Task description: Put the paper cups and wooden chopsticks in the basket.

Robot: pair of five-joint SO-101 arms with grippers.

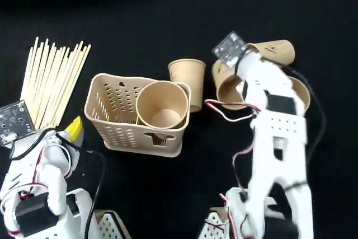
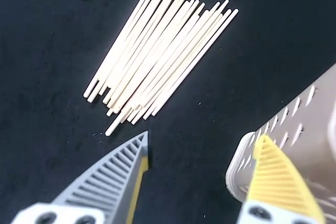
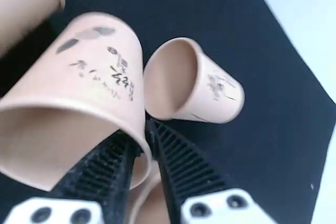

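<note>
Left hand point(image 2: 202, 148): jaws spread, holding nothing, over bare tabletop point(image 2: 42, 51) between the chopsticks point(image 2: 157, 51) and the basket point(image 2: 304, 129).
Right hand point(image 3: 145, 140): pinching the rim of a tilted held cup point(image 3: 79, 98).
Nested cup point(image 1: 162, 107) sits upright inside the basket. Standing cup point(image 1: 187, 76) is just behind it.
Farther out, fallen cup point(image 3: 210, 87) lies on its side.

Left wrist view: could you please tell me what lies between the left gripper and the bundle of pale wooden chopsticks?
Nothing lies there: the left wrist view shows bare black table between the left gripper and the pale wooden chopsticks.
</note>
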